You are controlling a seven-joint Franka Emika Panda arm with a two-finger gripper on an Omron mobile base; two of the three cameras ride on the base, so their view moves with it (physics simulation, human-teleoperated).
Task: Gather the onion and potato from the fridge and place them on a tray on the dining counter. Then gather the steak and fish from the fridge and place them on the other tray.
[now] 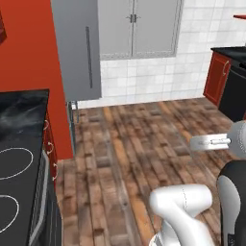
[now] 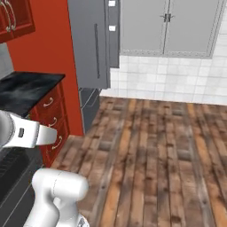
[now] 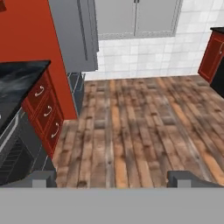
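Floorboards point(image 3: 131, 127), brown and worn, lay straight ahead of my hand point(image 3: 112, 179), whose two dark fingertips point(image 3: 181, 178) stood wide apart at the bottom of the hand view with nothing between them. I saw the fridge point(image 3: 74, 35) ahead and to the left of the hand, well apart from it, a tall grey body with a long vertical bar handle point(image 1: 89, 56); I could not tell from these views whether its door stood ajar. Nearer on the left ran a black marble-look desk point(image 3: 19, 81) over red drawers point(image 3: 43, 111), beside the red wall point(image 3: 26, 30). Beyond the floor, grey double cabinet doors point(image 3: 135, 17) hung above white wall tiles point(image 3: 148, 57). Far to the right stood another red cabinet point(image 3: 211, 54).
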